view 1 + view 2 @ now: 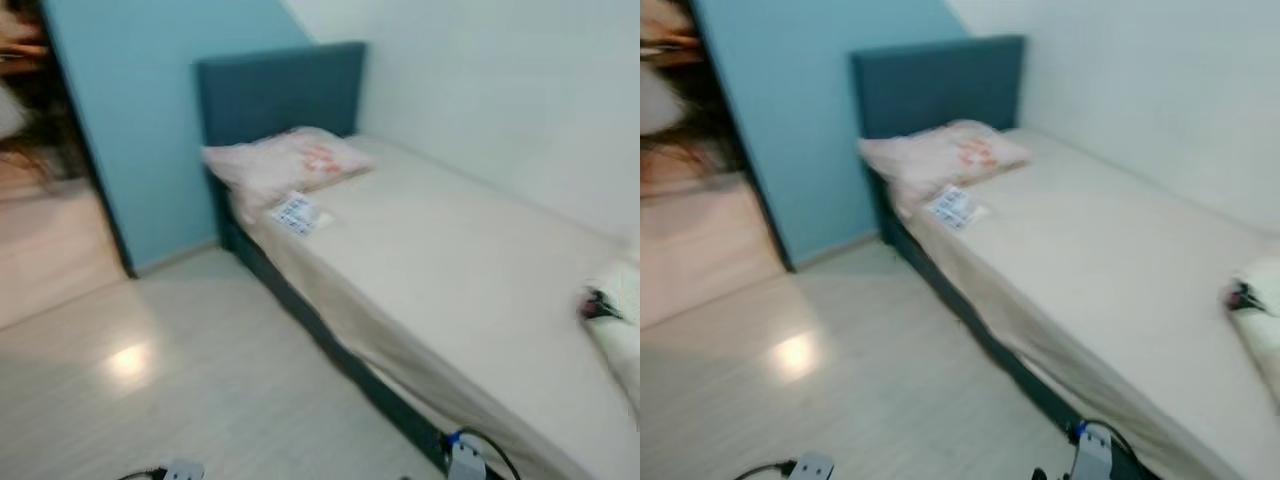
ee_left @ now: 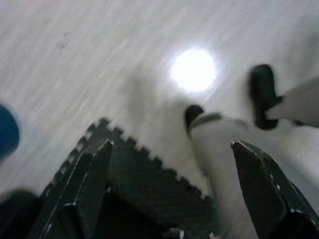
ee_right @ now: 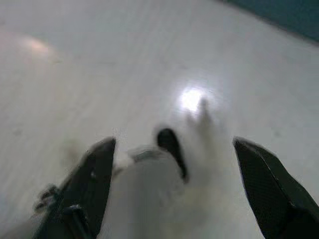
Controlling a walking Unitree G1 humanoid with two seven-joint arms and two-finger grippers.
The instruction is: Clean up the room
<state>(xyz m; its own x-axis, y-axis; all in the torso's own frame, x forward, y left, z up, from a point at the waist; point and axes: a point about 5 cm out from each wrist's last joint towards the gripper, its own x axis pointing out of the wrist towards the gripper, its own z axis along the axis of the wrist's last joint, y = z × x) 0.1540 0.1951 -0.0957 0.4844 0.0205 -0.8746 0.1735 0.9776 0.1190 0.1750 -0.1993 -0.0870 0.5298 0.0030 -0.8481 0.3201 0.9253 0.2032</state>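
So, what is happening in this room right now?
Nothing is being handled yet. The robot stands on the pale floor facing a bed with a blue headboard. A pink pillow lies at the head, with a small printed packet just in front of it. Something pale with a dark spot lies on the bed's right side, too blurred to name. The left pincer and the right pincer hang open above the floor, both empty.
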